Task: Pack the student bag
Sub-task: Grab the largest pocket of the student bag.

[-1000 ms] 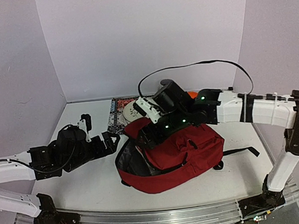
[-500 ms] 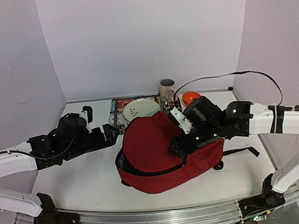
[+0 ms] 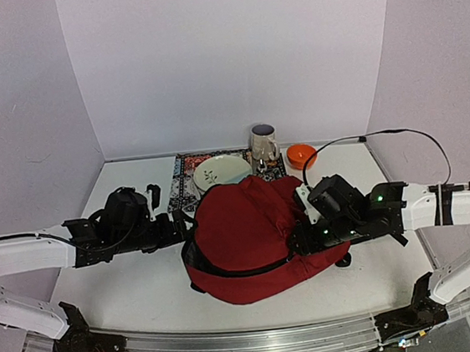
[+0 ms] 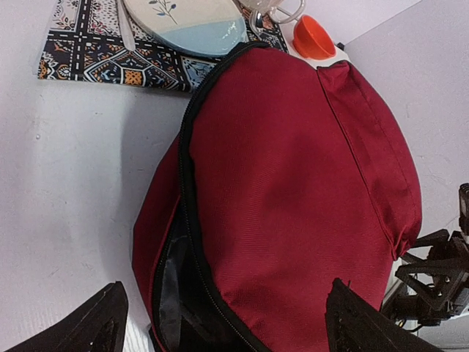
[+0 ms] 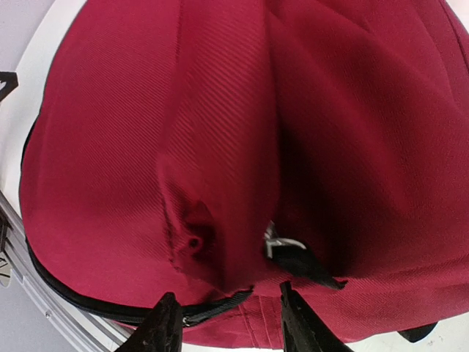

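The student bag (image 3: pixel 240 226) is a dark-red backpack lying in the middle of the table with its flap folded over the top. A black zip line (image 3: pixel 228 271) runs along its near side. In the left wrist view the bag (image 4: pixel 293 183) fills much of the frame, and a gap at the zip (image 4: pixel 176 271) shows the dark lining. My left gripper (image 3: pixel 182 229) (image 4: pixel 227 323) is at the bag's left edge, wide open and holding nothing. My right gripper (image 3: pixel 299 241) (image 5: pixel 231 323) is low on the bag's right side. Its fingers are apart, and the flap's edge (image 5: pixel 220 290) lies between them.
Behind the bag lie a patterned mat (image 3: pixel 183 178) (image 4: pixel 88 51) with a pale plate (image 3: pixel 222 171) (image 4: pixel 190 22), a mug (image 3: pixel 263 144) and a small orange bowl (image 3: pixel 301 154) (image 4: pixel 314 38). A black strap with a buckle (image 5: pixel 293 253) lies by the right fingers. Walls close three sides.
The right arm spread the folded-back flap out to the left, covering the bag's open top, and its fingers narrowed. The left gripper stayed at about the same place, by the bag.
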`<move>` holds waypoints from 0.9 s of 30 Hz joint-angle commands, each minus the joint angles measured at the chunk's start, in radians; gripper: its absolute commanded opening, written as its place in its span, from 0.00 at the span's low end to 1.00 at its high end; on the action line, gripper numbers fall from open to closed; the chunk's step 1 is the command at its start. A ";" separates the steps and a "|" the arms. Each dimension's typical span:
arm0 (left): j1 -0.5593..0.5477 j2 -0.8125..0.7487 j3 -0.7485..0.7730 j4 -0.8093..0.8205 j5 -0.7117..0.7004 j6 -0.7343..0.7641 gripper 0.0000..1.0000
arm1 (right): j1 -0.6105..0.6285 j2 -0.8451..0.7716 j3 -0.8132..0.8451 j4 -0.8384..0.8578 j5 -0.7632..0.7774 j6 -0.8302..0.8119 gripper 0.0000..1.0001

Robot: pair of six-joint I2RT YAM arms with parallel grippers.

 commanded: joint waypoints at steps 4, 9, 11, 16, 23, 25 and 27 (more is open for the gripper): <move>0.005 0.050 -0.033 0.137 0.088 -0.045 0.93 | -0.002 -0.043 -0.063 0.091 -0.025 0.072 0.44; 0.004 0.074 -0.033 0.153 0.116 -0.046 0.91 | -0.002 -0.013 -0.075 0.141 -0.032 0.089 0.41; 0.004 0.078 -0.036 0.160 0.124 -0.048 0.91 | -0.002 -0.008 -0.086 0.165 -0.043 0.095 0.40; 0.004 0.094 -0.043 0.179 0.145 -0.055 0.89 | -0.002 -0.002 -0.102 0.188 -0.051 0.107 0.37; 0.004 0.099 -0.050 0.188 0.152 -0.063 0.88 | -0.001 0.026 -0.106 0.189 -0.054 0.120 0.34; 0.004 0.099 -0.052 0.190 0.154 -0.064 0.87 | -0.002 0.035 -0.103 0.189 -0.066 0.124 0.32; 0.004 0.100 -0.053 0.190 0.155 -0.065 0.87 | -0.002 0.032 -0.110 0.188 -0.075 0.129 0.32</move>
